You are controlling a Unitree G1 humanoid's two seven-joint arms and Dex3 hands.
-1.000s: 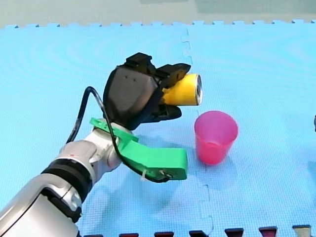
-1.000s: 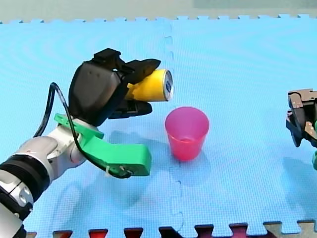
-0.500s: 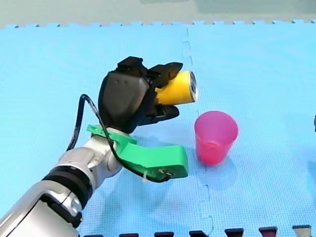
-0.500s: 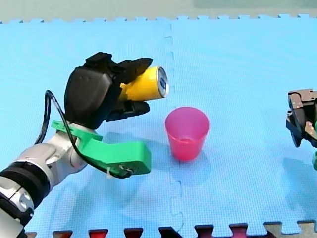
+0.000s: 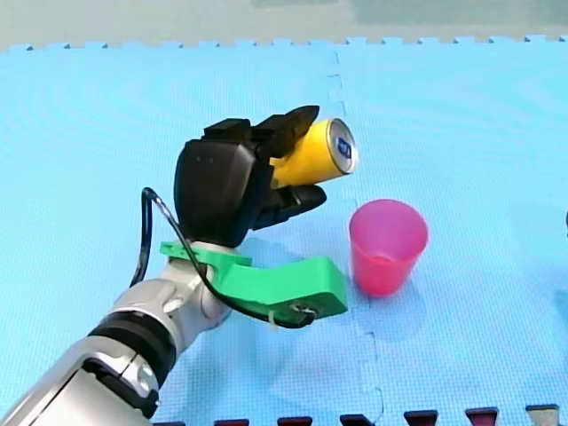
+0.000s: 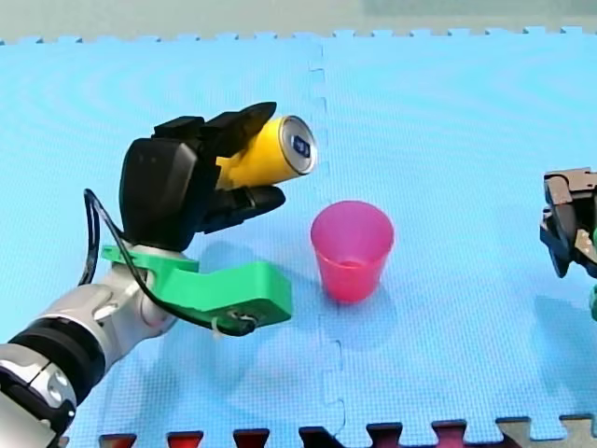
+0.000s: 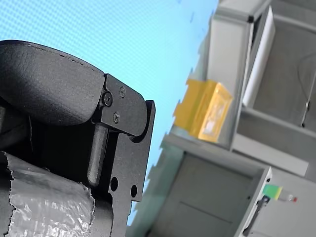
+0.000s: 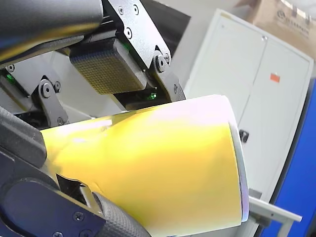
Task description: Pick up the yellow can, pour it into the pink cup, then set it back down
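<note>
My left hand (image 5: 280,164) is shut on the yellow can (image 5: 318,153), holding it in the air above the blue mat, left of the pink cup (image 5: 387,245). The can lies tilted, its silver top raised and turned toward the right. In the second wrist view the yellow can (image 8: 148,168) sits between black fingers (image 8: 98,74), so that view belongs to the left hand. The pink cup (image 6: 352,248) stands upright on the mat, apart from the can. My right hand (image 6: 569,233) is at the right edge of the mat.
The blue foam mat (image 5: 461,124) covers the whole work surface, with a seam running down its middle. A green bracket (image 5: 275,288) and a black cable (image 5: 146,231) hang at my left wrist. The first wrist view shows grey cabinets (image 7: 256,98) and a yellow box (image 7: 207,111) beyond the mat.
My left hand has turned the can, raising its silver top from level toward upright. The cup and the right hand have not moved.
</note>
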